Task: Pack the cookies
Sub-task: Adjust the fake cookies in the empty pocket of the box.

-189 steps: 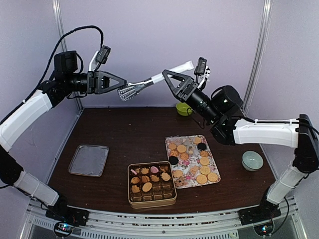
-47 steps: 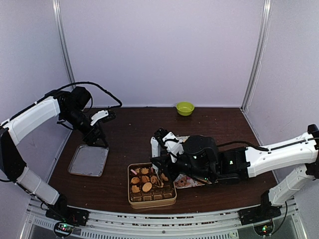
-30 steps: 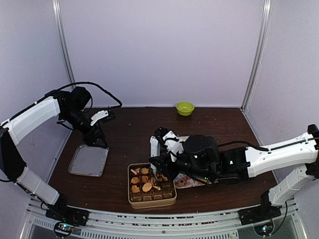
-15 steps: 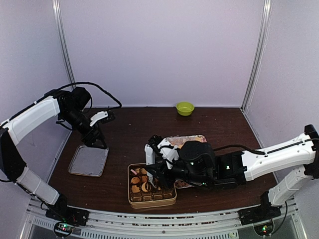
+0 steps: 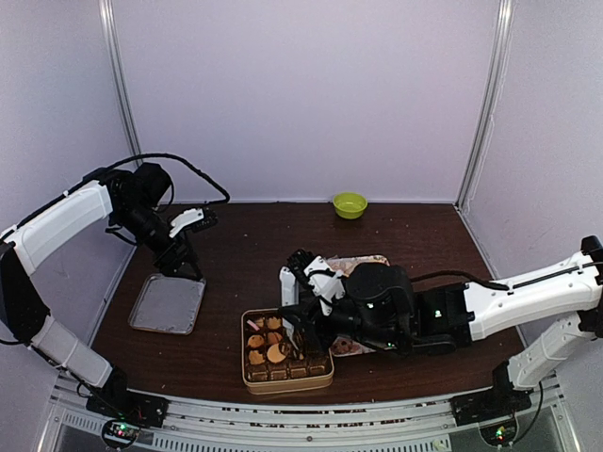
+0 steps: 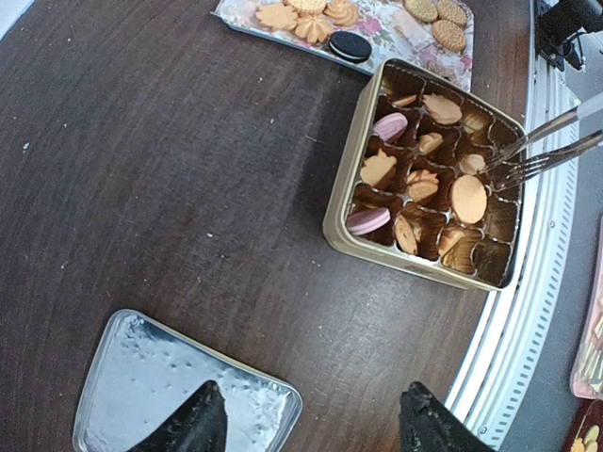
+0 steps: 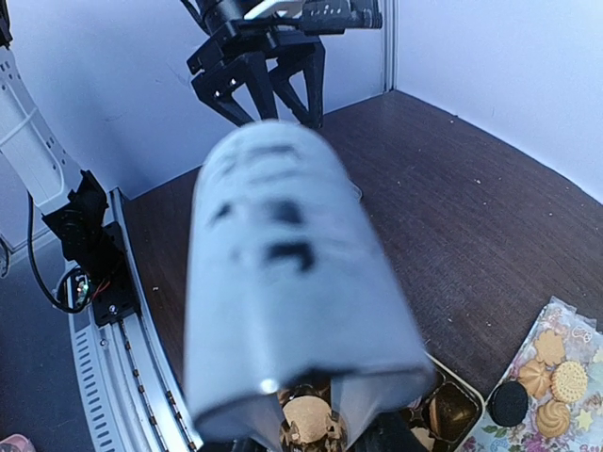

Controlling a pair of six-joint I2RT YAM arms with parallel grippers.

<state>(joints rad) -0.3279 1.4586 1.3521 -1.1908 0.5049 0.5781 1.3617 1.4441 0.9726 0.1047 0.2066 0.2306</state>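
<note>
The gold tin (image 5: 287,381) holds brown plastic compartments, several with cookies (image 5: 276,353) in them. More cookies lie on the floral tray (image 5: 363,262), mostly hidden behind my right arm. My right gripper (image 5: 318,299) is shut on white-handled tongs (image 5: 300,325), whose metal tips reach into the tin. In the left wrist view the tongs' tips (image 6: 528,155) hover beside a round tan cookie (image 6: 468,198) with nothing between them. The tongs' handle (image 7: 283,282) blocks most of the right wrist view. My left gripper (image 5: 184,266) is open and empty above the silver lid (image 5: 168,303).
A green bowl (image 5: 350,204) stands at the back wall. The silver lid's corner (image 6: 141,395) lies under my left fingers. The floral tray (image 6: 377,38) lies to the right of the tin (image 6: 344,188), a little further back. The table's front rail runs close to the tin.
Both arms have come down from a raised pose. My right arm has brought the tongs into the tin and tipped the round cookie, then shifted slightly right. The left arm has moved to above the silver lid.
</note>
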